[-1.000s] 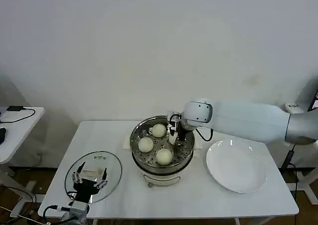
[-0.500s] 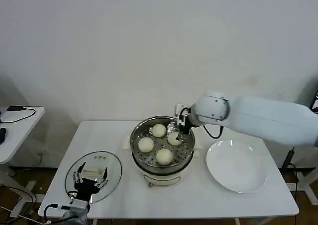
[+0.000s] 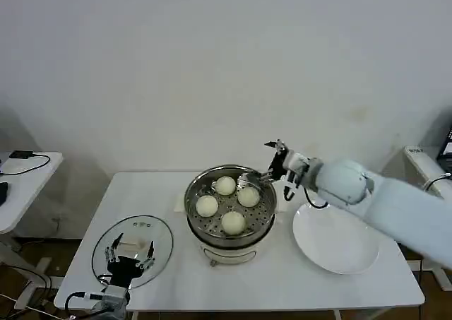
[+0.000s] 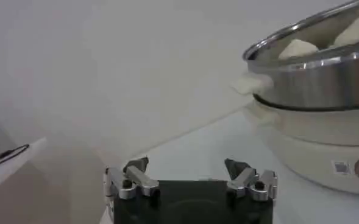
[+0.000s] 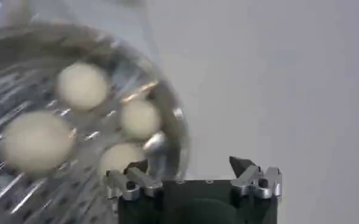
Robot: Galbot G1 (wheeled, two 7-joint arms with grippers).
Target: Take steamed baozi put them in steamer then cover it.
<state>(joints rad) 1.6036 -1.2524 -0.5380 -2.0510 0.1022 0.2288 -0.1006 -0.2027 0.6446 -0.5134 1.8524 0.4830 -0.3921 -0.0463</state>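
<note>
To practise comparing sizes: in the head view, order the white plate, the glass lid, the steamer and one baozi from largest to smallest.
1. Steamer and white plate: alike, too close to rank.
2. Glass lid: slightly smaller.
3. Baozi: smallest by far.

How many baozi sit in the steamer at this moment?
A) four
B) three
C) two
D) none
A: the head view shows four baozi on the perforated tray of the steamer, while the plate is bare and the right end effector, open, sits just off the steamer's rim.
</note>
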